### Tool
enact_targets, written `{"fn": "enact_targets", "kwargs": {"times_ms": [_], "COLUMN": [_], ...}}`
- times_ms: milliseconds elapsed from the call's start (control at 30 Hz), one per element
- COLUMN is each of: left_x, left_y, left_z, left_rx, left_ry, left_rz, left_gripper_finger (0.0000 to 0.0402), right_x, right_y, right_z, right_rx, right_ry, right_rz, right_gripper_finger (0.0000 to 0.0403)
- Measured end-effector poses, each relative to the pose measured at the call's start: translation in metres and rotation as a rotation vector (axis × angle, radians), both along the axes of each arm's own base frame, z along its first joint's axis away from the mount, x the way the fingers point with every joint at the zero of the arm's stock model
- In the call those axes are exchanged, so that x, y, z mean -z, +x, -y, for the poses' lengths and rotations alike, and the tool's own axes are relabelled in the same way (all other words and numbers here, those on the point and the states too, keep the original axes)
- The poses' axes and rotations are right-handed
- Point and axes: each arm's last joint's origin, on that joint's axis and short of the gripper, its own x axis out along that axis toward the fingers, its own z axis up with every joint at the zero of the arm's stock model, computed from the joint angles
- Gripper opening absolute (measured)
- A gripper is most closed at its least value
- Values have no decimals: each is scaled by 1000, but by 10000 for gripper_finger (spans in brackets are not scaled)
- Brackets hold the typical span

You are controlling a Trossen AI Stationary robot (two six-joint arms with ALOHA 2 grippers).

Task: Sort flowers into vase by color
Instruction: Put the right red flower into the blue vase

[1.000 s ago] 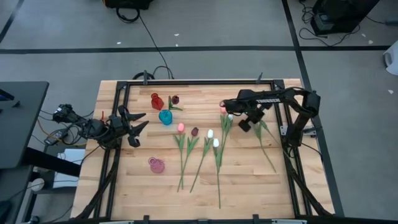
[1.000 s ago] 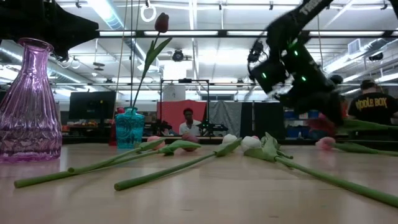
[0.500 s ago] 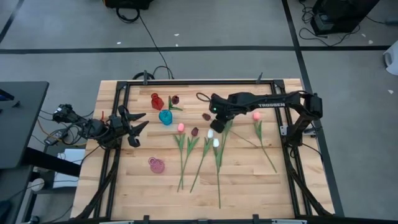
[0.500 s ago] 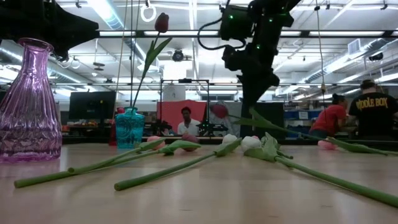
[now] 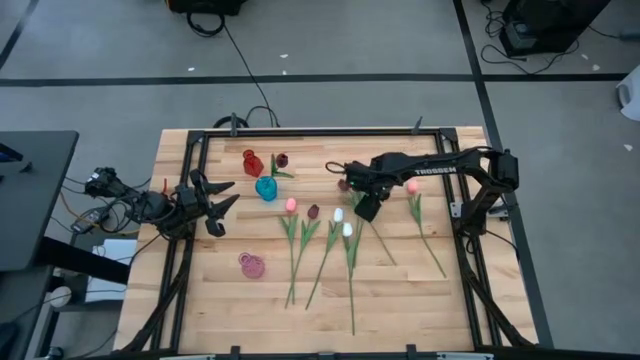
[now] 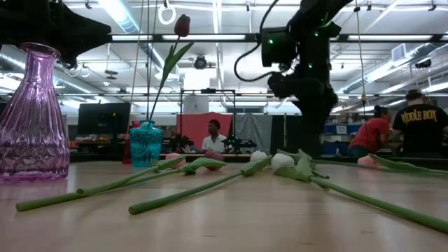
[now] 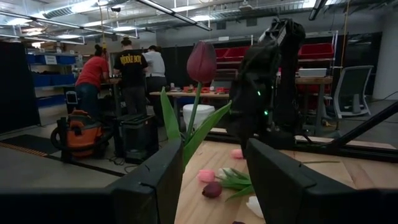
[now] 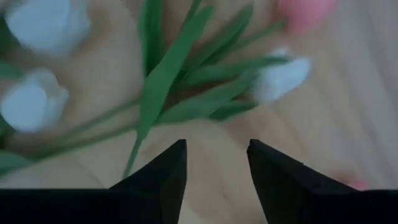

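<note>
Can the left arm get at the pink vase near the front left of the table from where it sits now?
Probably yes. The left end effector waits open at the table's left side, and the pink vase stands alone just in front of it, clear of the nearest tulip stems, with nothing between them.

Light wooden slat table (image 5: 200, 290) inside a black metal frame (image 5: 310, 131). Grey floor with black tape lines (image 5: 330, 78); a black cable (image 5: 243, 70) runs from the far side to the table edge. Black side table (image 5: 30, 200) beside it. In the room behind: orange shop vacuum (image 7: 81, 134), grey office chair (image 7: 352, 81), three people (image 7: 121, 68) at a workbench.
</note>
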Motion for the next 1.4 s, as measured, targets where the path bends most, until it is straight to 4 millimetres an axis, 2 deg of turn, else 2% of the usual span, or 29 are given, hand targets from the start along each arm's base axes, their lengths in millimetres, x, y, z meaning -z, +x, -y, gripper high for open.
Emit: {"fn": "enact_targets", "kwargs": {"times_ms": [267,767,1133,1400], "left_x": [0,0,-1,-1], "left_y": [0,0,0,0], "left_z": [0,0,0,0], "left_rx": [0,0,0,0], "left_ry": [0,-2,-5,-5], "left_rz": [0,2,8,7], "left_gripper_finger": [182,182,182,182], "right_x": [24,38,51,50], "right_y": [-1,1,-6,-6], "right_z": [-22,-38,-39,-39], "right_rx": [62,115,124,96], "right_ry": [159,110,110,143], "right_rz": [70,125,126,118], "right_gripper_finger": [178,151,76,13]}}
